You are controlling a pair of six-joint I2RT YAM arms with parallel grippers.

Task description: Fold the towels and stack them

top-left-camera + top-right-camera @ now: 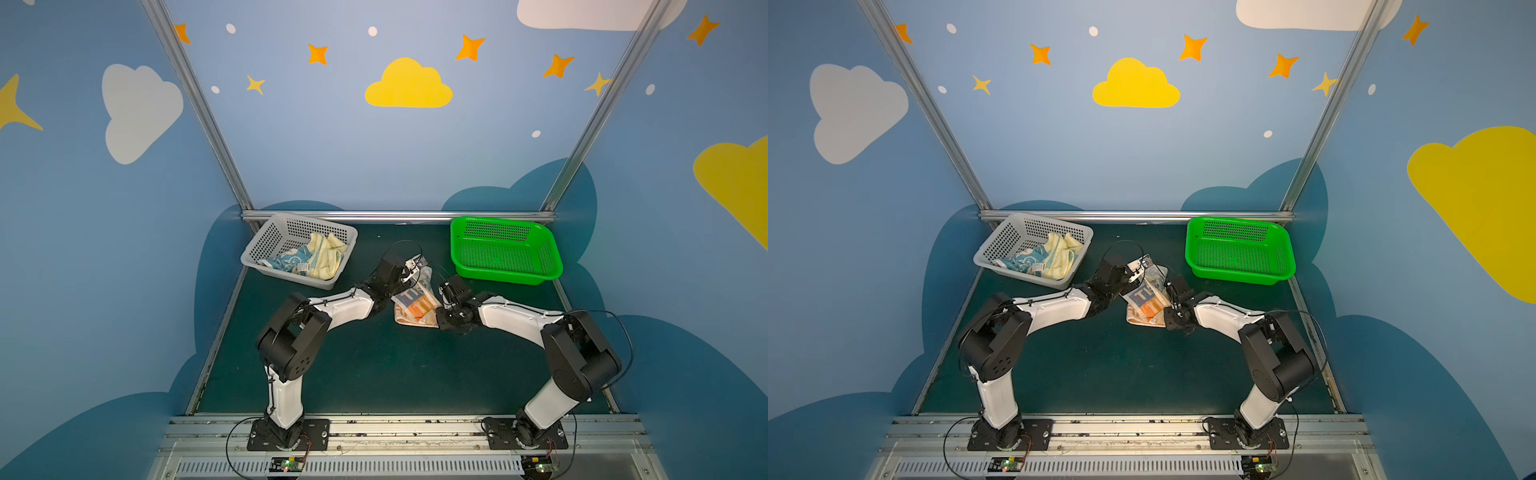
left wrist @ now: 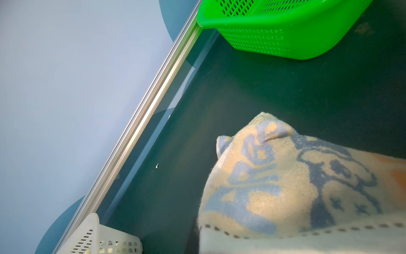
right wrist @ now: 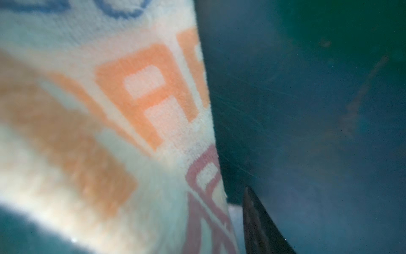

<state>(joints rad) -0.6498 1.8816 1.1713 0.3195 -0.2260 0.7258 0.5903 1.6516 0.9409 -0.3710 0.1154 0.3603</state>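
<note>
Two cloths, the pale yellow towel (image 1: 329, 254) and blue-and-cream towel (image 1: 289, 260), lie crumpled in the grey basket (image 1: 266, 235); the striped towel (image 1: 415, 306) sits rumpled on the surface (image 1: 374, 365), seemingly pinched by the closed left pincer (image 1: 419, 267), while I cannot tell the right pincer (image 1: 444, 289) grip, so nothing looks folded.

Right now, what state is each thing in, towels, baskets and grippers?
grey basket: holds two towels.
yellow towel: crumpled inside it.
blue towel: crumpled inside it.
green basket: empty.
striped towel: crumpled on mat, one end raised.
left gripper: shut on striped towel's raised end.
right gripper: beside striped towel, opening unclear.
</note>
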